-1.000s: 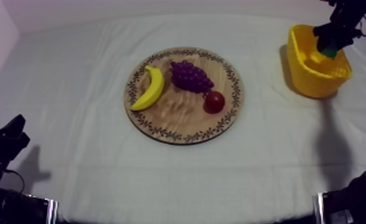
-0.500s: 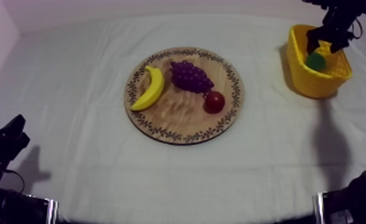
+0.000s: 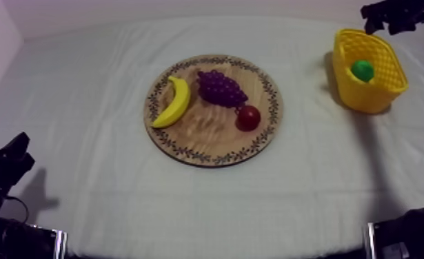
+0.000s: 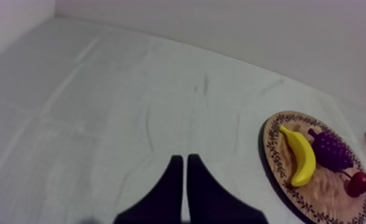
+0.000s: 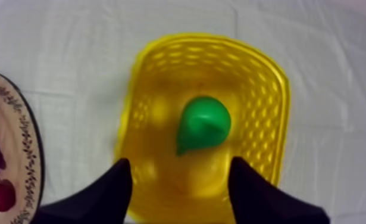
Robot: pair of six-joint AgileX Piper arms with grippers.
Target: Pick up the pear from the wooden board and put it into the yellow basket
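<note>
Grey-white cloth covers the bench. Mid-frame in the top view lies the board; the basket stands at upper right. Right tool hovers over the basket, fingers spread, released, holding nothing. Left tool sits at lower left, clenched into a wedge on nothing. Banana, grapes and small red fruit lie on the board. Pear lies inside the basket, apart from the right tool
</note>
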